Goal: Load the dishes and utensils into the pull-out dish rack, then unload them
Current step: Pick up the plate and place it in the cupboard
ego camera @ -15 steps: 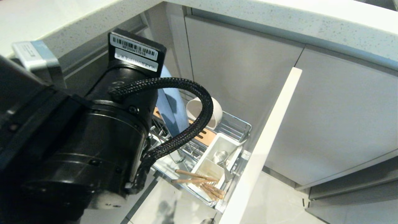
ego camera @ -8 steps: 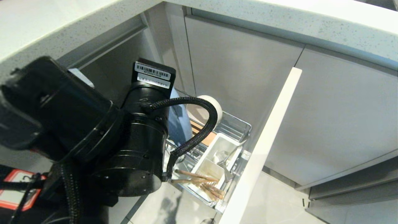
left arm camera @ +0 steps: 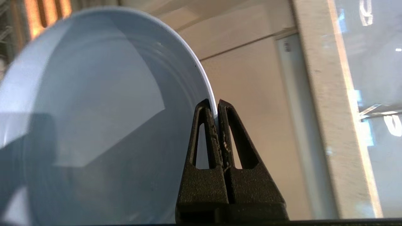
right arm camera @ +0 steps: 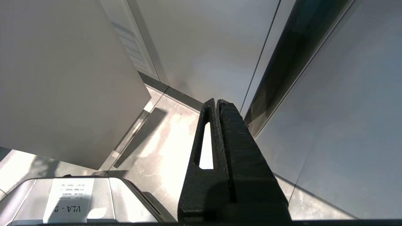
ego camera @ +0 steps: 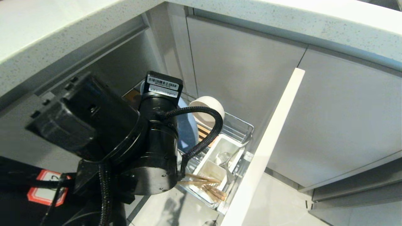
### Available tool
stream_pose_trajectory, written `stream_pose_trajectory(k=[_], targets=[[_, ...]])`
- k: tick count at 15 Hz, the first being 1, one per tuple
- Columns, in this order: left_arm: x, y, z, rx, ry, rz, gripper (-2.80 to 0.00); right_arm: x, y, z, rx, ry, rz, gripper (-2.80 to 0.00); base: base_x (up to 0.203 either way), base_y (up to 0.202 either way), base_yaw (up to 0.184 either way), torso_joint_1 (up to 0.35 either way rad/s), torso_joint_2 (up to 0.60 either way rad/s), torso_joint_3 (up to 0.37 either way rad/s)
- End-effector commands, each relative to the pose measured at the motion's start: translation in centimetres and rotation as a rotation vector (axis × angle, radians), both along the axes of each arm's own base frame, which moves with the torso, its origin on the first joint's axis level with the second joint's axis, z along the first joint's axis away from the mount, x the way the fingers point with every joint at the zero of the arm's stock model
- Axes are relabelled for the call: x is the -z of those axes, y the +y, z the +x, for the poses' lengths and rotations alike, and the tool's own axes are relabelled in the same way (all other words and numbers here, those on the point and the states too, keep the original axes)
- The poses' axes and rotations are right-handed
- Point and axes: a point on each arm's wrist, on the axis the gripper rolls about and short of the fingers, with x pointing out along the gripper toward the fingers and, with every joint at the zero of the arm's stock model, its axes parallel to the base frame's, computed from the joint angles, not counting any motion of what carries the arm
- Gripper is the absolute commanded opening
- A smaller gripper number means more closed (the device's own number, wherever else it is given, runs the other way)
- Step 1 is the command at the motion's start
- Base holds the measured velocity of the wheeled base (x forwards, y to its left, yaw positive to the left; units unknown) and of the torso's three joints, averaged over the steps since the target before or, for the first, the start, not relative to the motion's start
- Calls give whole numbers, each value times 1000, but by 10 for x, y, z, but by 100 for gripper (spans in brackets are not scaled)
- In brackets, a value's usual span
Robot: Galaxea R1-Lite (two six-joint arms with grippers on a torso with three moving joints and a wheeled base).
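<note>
My left gripper (left arm camera: 216, 108) is shut on the rim of the pale blue plate (left arm camera: 94, 110), which stands on edge. From the head, my left arm (ego camera: 147, 147) hides the gripper and most of the plate (ego camera: 188, 131), which is low over the pull-out dish rack (ego camera: 241, 125). The white bowl (ego camera: 207, 110) lies on its side in the rack just behind the plate. The wooden chopsticks (ego camera: 204, 183) and the silver spoon (ego camera: 223, 158) sit in the white caddy (ego camera: 232, 144). My right gripper (right arm camera: 216, 102) is shut on nothing, parked above the floor beside the cabinets.
The rack's pale front panel (ego camera: 270, 141) runs along its right side. Grey cabinet doors (ego camera: 345, 119) and the speckled countertop (ego camera: 282, 18) enclose the corner. A part of my left arm with a red label (ego camera: 44, 191) is at lower left.
My left arm has sunk away from the head camera and toward the rack, carrying the blue plate down with it. The bowl, chopsticks and spoon stay where they were.
</note>
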Motion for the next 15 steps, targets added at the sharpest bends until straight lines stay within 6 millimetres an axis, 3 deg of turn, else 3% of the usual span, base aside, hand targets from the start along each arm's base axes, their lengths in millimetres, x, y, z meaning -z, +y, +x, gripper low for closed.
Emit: stream_pose_trajectory(k=[1, 15], targets=[[3, 0, 6, -21, 5, -1, -280, 0, 0, 0, 0, -3, 0, -280, 0, 0, 0, 0, 0, 0], [30, -3, 27, -67, 78, 16, -280, 0, 0, 0, 0, -2, -1, -280, 0, 0, 0, 0, 0, 0]])
